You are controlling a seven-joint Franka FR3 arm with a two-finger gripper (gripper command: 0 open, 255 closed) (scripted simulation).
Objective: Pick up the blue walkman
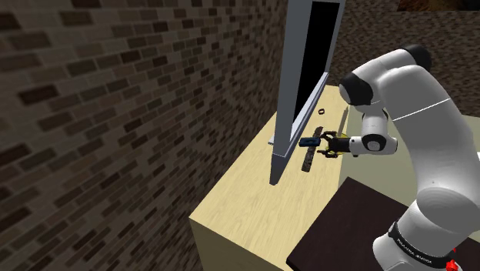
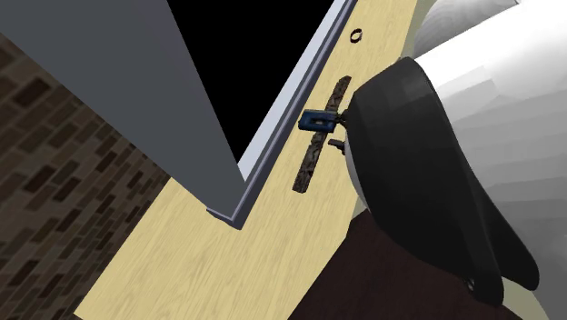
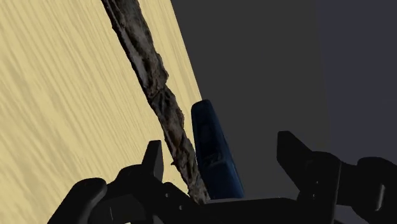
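- Blue walkman (image 3: 215,149) sits right in the gap of the claw (image 3: 219,141), dead ahead of the palm. Its long axis runs straight away from the claw, roughly the way the fingers point.
- The claw is spread wide. One finger (image 3: 153,162) is on the strip side and the other is well out on the far side. Neither touches the walkman (so nothing is held, as far as I can see).
- It's not centred though. The walkman lies closer to the finger by the rough dark strip (image 3: 156,95). That strip runs just beside the walkman, between that finger and the walkman's side.
- In the shoulder view the walkman (image 1: 309,143) is just in front of the claw (image 1: 322,145), over the pale wooden desk (image 1: 246,200) and near the lower edge of the grey panel (image 1: 296,69). I can't tell whether it rests on the desk, on the strip, or on neither.
- My guess for the next move is to squeeze across the short side, since the long axis lines up with the fingers. The risk I see is the nearer finger catching the strip too and dragging it along.
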